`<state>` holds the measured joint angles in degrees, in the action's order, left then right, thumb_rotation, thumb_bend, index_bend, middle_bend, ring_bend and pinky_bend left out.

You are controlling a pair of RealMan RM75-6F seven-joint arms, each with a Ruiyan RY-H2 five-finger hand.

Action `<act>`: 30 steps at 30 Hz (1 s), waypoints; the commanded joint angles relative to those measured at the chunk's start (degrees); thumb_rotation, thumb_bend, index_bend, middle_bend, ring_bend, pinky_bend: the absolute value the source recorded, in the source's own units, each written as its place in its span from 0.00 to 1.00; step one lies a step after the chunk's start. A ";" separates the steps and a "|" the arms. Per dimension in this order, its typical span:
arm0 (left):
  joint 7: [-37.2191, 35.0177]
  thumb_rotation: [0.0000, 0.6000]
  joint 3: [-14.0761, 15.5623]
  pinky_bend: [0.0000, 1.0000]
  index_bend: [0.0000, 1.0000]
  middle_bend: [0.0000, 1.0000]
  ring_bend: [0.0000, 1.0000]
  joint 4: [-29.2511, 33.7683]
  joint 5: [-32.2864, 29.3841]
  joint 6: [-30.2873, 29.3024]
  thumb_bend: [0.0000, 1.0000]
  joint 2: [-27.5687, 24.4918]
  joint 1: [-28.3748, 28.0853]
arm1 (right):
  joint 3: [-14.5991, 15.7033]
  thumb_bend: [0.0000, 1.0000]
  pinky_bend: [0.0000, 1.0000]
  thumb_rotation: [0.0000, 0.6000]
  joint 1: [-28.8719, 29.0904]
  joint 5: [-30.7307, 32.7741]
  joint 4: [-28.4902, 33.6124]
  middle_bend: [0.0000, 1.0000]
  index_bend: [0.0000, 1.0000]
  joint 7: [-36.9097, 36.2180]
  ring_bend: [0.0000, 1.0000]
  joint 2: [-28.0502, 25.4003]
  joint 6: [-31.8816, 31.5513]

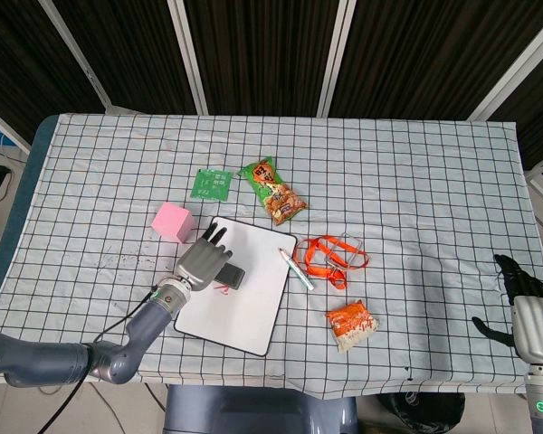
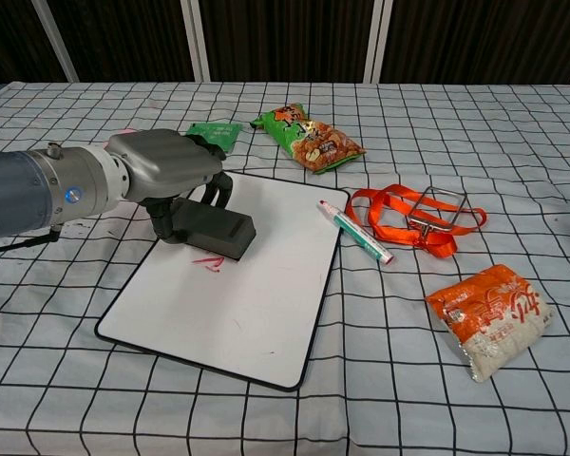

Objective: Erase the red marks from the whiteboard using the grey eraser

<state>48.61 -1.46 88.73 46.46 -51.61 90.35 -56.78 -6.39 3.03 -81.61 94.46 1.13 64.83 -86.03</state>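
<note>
Left robot hand [image 1: 204, 260], head view: fingers closed around grey eraser [image 1: 230, 276], which sits on whiteboard [image 1: 249, 303] upper left; right robot hand [image 1: 518, 294] at lower right edge, fingers spread, holding nothing. Chest view: left robot hand [image 2: 171, 169] grips grey eraser [image 2: 212, 228], pressed on whiteboard [image 2: 256, 294] just above red marks [image 2: 209, 261]; green marker [image 2: 356, 233] across board's right edge.

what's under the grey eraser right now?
The whiteboard. The left robot hand holds the grey eraser on it; part of a red mark shows at the eraser's near edge. Any mark beneath the eraser is covered.
</note>
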 commanded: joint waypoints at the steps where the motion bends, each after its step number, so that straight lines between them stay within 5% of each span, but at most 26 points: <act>1: 0.05 1.00 0.72 0.00 0.42 0.42 0.00 0.73 0.27 0.19 0.32 -0.45 0.01 | 0.02 0.22 0.22 1.00 0.02 -0.08 -0.02 0.12 0.01 0.08 0.21 0.01 -0.01; 19: 3.05 1.00 6.47 0.00 0.42 0.42 0.00 10.36 4.21 -0.93 0.32 -4.04 0.52 | 0.02 0.22 0.22 1.00 -0.03 -0.27 -0.08 0.12 0.01 0.00 0.21 0.05 -0.22; 30: 5.66 1.00 6.27 0.00 0.42 0.42 0.00 10.17 2.97 -2.50 0.32 -3.40 -0.31 | 0.05 0.22 0.22 1.00 -0.05 -0.31 -0.04 0.12 0.01 -0.05 0.21 0.00 -0.23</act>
<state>54.14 4.95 99.29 49.86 -54.14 86.69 -56.88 -6.34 2.98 -81.92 94.42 1.08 64.83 -86.26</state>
